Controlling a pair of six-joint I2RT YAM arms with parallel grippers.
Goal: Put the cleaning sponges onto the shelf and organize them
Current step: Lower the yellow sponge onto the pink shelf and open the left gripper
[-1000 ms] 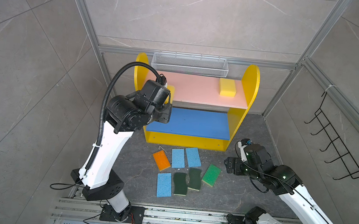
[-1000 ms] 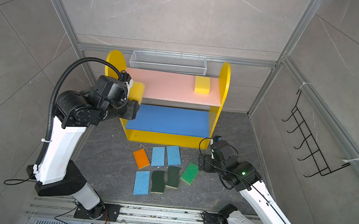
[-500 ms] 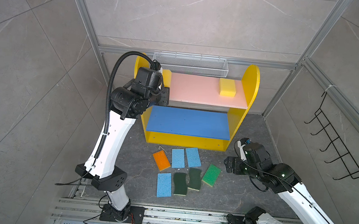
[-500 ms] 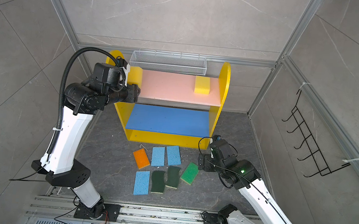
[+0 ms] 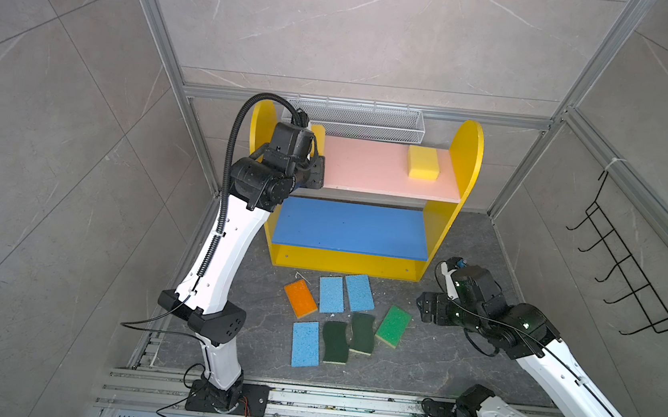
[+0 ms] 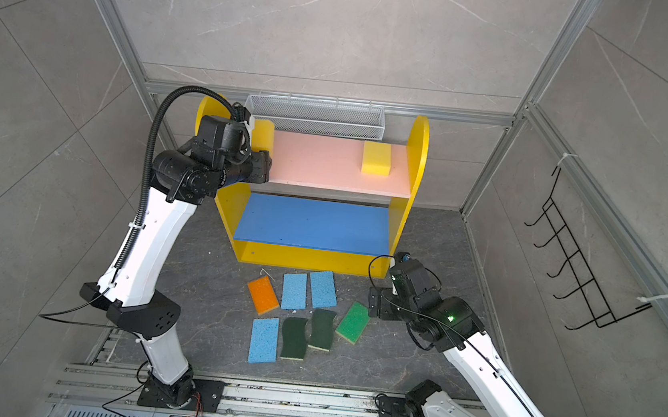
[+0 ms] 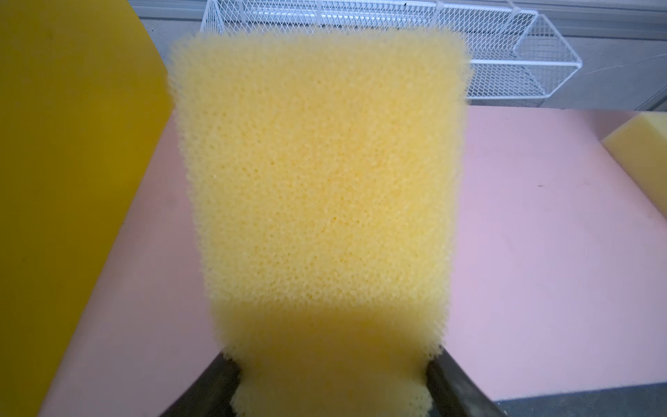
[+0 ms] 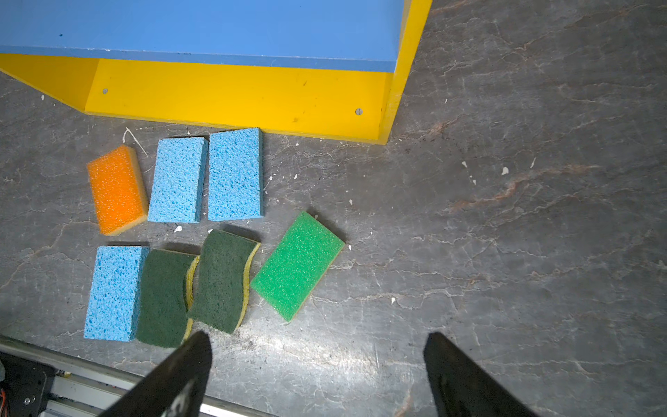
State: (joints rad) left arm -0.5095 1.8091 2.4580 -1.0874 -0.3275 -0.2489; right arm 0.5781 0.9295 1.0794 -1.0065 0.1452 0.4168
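1. step in hand, by judgement: setting a second thick block on the shelf [image 5: 465, 155], the yellow unit in the upper middle of both top views.
2. grasping a yellow sponge [image 7: 317, 173] in the left gripper [image 7: 332, 382], with dark fingers [image 7: 213, 390] clenched on its near end at the bottom of the wrist frame.
3. poised over the left end of the pink upper board [image 5: 369, 167], just beside the yellow side panel; touching the board or not, impossible to tell.
4. already lying flat at the right end of that board: another yellow sponge [image 5: 423, 162]. below it, the blue lower board [image 5: 347, 227], bare.
5. right gripper [image 8: 317, 339] released and empty, low over the dark floor [image 5: 434, 365] at lower right of the top views.
6. waiting on the floor at lower middle:
   - an orange-topped sponge [image 5: 300, 298]
   - three light-blue sponges [image 5: 331, 295] [image 5: 359, 292] [image 5: 305, 343]
   - two dark-green scourers [image 5: 335, 342] [image 5: 362, 333], touching each other
   - a bright-green-topped sponge [image 5: 393, 326], nearest the right gripper
7. next, probably: lowering until the foam rests on pink, then opening wide and backing straight out, to avoid dragging or tipping the soft block.
8. hard to make out:
   - left fingertips hidden behind the wrist in both top views
   - only a yellow corner of the held sponge showing there
   - its underside unseen
   - right arm cut off at the lower right edge
9. behind the shelf, a white wire basket [image 5: 357, 120].
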